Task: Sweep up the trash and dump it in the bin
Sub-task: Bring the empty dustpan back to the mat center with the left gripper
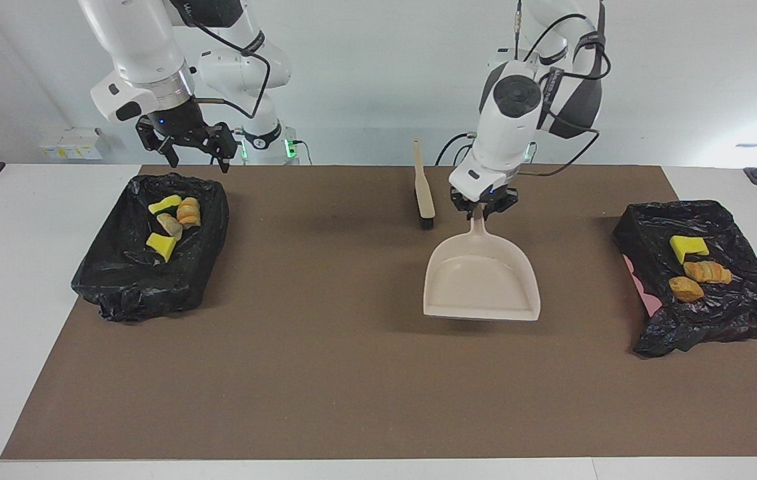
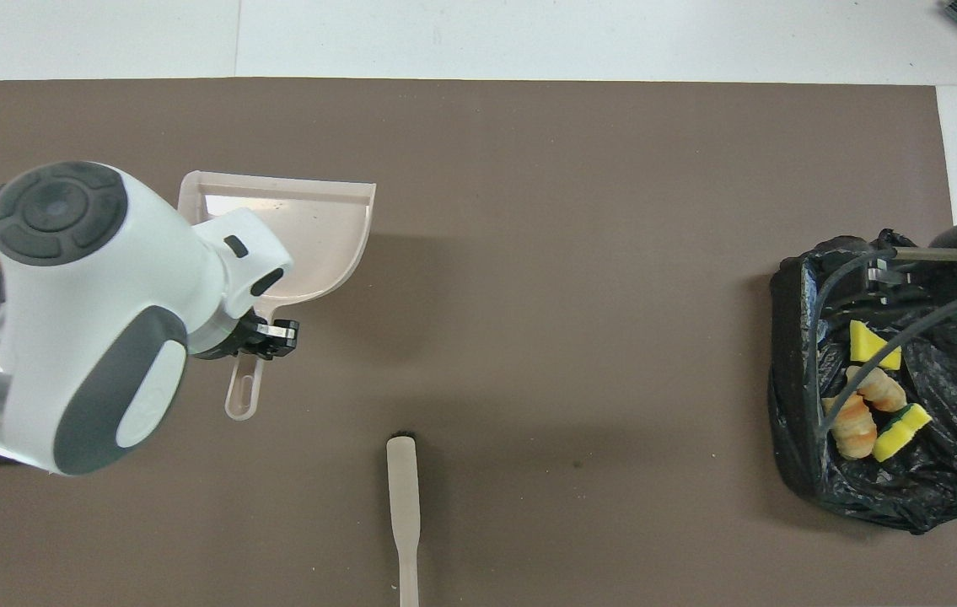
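Currently seven trash (image 1: 173, 227) pieces sit in two bins (image 1: 151, 267): four, apparently, and three. Left gripper (image 1: 483, 212) clamps one dustpan (image 1: 481, 280); right gripper (image 1: 186, 143) hangs released; one brush (image 1: 424, 193) lies nearby.

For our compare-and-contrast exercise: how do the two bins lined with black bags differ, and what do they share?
The bin at the right arm's end holds four trash pieces: two yellow sponge chunks and two bread-like lumps. The bin at the left arm's end holds three: one yellow, two bread-like. The open right claw hangs over the first; nothing hangs over the second, which shows pink at its edge. Both sit on the brown mat.
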Controlling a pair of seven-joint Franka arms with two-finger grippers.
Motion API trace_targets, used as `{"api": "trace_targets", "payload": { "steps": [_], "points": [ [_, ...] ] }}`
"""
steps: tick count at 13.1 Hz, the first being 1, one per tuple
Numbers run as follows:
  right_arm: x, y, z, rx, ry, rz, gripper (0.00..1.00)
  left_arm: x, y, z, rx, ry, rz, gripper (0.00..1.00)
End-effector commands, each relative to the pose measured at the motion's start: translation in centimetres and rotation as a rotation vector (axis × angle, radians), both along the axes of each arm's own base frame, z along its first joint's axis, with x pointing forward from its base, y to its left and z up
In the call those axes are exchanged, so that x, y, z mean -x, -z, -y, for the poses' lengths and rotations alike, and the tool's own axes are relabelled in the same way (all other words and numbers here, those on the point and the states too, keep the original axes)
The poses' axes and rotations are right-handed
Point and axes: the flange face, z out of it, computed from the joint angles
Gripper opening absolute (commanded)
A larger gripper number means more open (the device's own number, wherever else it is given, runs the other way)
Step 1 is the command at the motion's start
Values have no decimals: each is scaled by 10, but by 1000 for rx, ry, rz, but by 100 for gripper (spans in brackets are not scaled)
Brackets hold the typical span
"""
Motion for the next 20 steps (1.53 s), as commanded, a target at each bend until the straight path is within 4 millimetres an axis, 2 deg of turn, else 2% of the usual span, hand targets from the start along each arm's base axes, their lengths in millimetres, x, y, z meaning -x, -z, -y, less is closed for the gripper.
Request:
{"api": "trace_targets", "payload": {
  "steps": [1, 2, 3, 5, 7, 8, 9, 10, 11, 12, 15, 16, 18, 20],
  "points": [
    [0, 1, 2, -4, -1, -1, 100, -3, 34, 34, 24, -45, 17, 0],
    [0, 1, 5, -4, 5, -1, 100, -6, 45, 46, 40, -58, 43, 0],
    [0, 1, 13, -4, 20, -1, 100, -10, 53, 50, 58, -66, 53, 0],
    [0, 2, 13, -5, 22, -3, 100, -14, 76, 57, 70, -93, 49, 0],
    [0, 3, 14, -5, 23, -7, 100, -17, 82, 63, 93, -131, 81, 0],
    [0, 4, 15, -5, 23, -9, 100, -14, 99, 67, 80, -125, 64, 0],
    [1, 3, 17, -5, 28, -7, 100, -10, 107, 75, 79, -112, 62, 0],
    [1, 3, 18, -5, 30, -7, 100, -10, 107, 75, 78, -108, 61, 1],
    [1, 3, 18, -5, 30, -7, 100, -16, 105, 69, 88, -98, 72, 53],
    [1, 4, 18, -5, 30, -10, 100, -18, 100, 68, 91, -118, 79, 100],
    [1, 4, 18, -5, 30, -12, 100, -31, 62, 40, 106, -153, 105, 100],
    [1, 4, 18, -4, 30, -13, 100, -41, 57, 29, 115, -175, 126, 100],
    [3, 5, 18, -4, 30, -16, 100, -66, 59, -10, 113, -263, 131, 100],
    [4, 5, 19, -4, 31, -18, 100, -85, 35, -26, 132, -268, 185, 100]
  ]
}}
